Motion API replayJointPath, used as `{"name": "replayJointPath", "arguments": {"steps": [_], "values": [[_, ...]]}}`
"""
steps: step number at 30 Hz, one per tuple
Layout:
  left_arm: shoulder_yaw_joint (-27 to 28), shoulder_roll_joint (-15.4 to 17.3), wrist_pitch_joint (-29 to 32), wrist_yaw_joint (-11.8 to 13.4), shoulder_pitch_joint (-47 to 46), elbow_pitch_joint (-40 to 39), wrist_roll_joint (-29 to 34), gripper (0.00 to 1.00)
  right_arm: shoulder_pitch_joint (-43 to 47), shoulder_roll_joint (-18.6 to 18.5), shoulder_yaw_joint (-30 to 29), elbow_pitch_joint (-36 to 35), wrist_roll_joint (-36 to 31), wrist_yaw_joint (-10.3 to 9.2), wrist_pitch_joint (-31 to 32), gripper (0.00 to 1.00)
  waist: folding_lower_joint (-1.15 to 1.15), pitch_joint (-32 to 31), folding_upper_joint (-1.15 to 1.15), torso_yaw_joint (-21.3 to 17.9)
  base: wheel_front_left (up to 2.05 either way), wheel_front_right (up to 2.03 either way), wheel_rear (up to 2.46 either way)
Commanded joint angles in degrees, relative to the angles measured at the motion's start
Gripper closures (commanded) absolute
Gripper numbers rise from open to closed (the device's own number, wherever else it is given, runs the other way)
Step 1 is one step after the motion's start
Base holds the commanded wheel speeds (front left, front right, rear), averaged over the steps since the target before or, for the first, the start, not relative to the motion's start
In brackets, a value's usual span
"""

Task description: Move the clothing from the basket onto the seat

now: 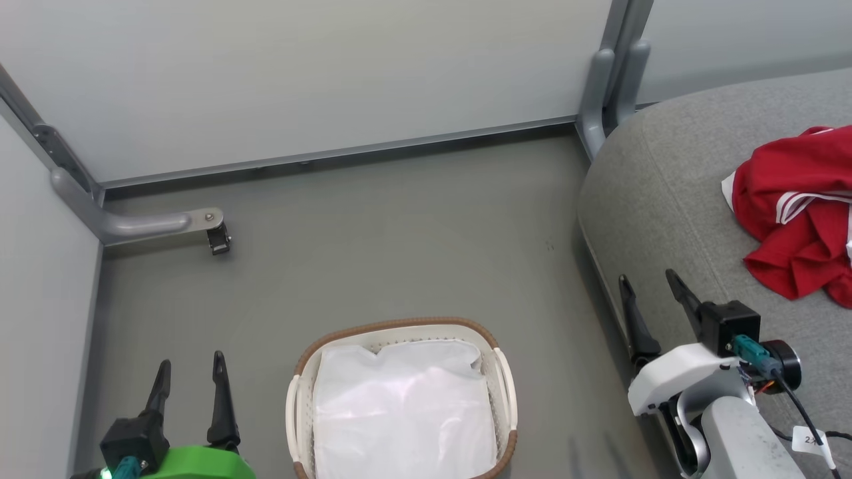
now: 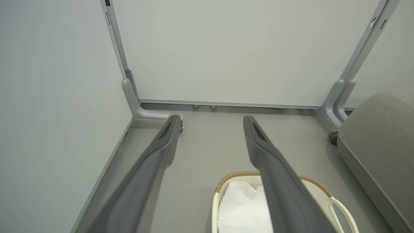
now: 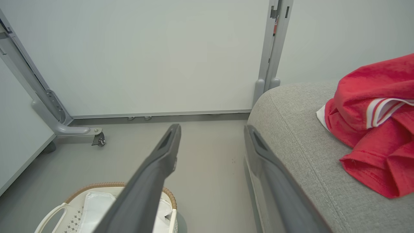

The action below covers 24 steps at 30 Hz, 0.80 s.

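The red clothing point(image 1: 799, 213) lies crumpled on the grey seat point(image 1: 665, 199), well apart from the basket point(image 1: 399, 326), which stands on the floor point(image 1: 399, 233) showing its white liner point(image 1: 399, 412). The left gripper point(image 1: 192, 360) hangs beside the basket and the right gripper point(image 1: 647, 277) at the seat's rounded edge, each with fingers spread and holding nothing. A grey frame foot point(image 1: 200, 226) with a castor juts from the wall panels at the far left.

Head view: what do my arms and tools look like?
The left tool: two long dark tapered fingers, black block, bright green wrist shell. The right tool: same fingers, white-and-grey shell, teal plug, black cable, white tag.
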Motion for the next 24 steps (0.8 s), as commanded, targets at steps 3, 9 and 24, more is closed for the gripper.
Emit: {"name": "replayJointPath", "arguments": {"steps": [3, 9, 24], "values": [[0.3, 0.1, 0.0, 0.1, 1.2, 0.3, -0.7, 0.00, 1.1, -0.1, 0.1, 0.3, 0.4, -0.08, -0.1, 0.00, 0.00, -0.4, 0.00, 0.0, 0.00, 0.00, 0.00], [-0.3, -0.3, 0.0, 0.0, 0.4, 2.1, -0.8, 1.00, 1.1, 0.5, 0.2, 1.8, 0.4, 0.00, 0.1, 1.00, 0.00, -0.4, 0.00, 0.1, 0.00, 0.00, 0.00], [0.8, -0.3, 4.3, -0.6, -1.3, 1.5, -16.3, 1.00, 2.4, 0.5, -1.6, -0.7, 16.5, -0.01, 4.4, 1.00, 0.00, -0.7, 0.00, 0.4, 0.00, 0.00, 0.00]]}}
